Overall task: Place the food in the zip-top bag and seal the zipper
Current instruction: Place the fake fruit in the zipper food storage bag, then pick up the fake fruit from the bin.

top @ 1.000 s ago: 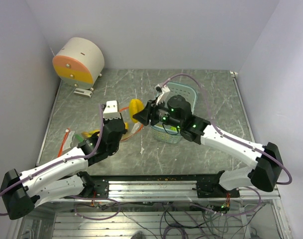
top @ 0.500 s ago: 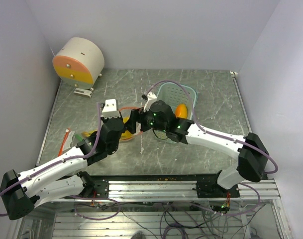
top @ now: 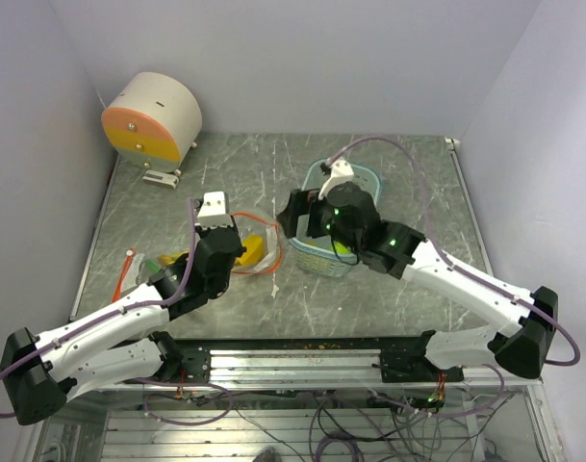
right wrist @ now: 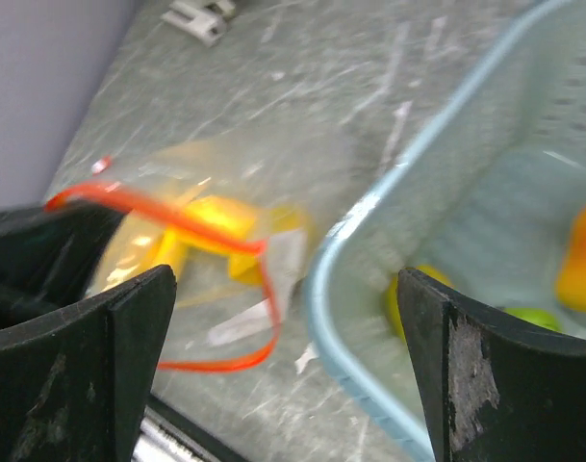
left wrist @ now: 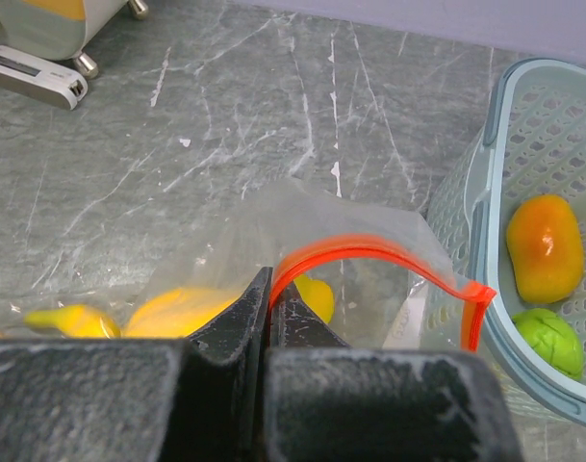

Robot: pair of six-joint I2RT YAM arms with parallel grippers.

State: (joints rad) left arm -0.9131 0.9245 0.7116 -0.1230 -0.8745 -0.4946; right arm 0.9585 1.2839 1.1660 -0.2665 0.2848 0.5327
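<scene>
The left end effector (left wrist: 270,287) sits nearest the arm bases. Its fingers are pressed together on the zipper (left wrist: 369,252), pinching the red-orange strip at the far side of the mouth. The strip arches up and away from the pinch point, so the mouth stands open as a loop.

The zip-top bag (left wrist: 369,294) lies on the bench (left wrist: 225,125), left of centre. Its clear film is crinkled and partly raised. Yellow food pieces (left wrist: 185,308) rest inside it, low against the bench. The far end of the strip hangs just beside the basket (left wrist: 492,164); contact cannot be confirmed.

The right end effector (right wrist: 285,284) hovers over the basket's left rim, between the bag and the basket. Its fingers are spread wide and grip nothing.

The pale teal basket stands upright on the bench to the right of the bag. The mango (left wrist: 545,248) lies inside it, with the round green fruit (left wrist: 549,332) just beside it on the near side. The right wrist view shows another yellowish piece at the inner wall, too blurred to identify.

A cream drum (top: 153,117) with an orange and yellow face stands in the far left corner, well apart from the bag.
</scene>
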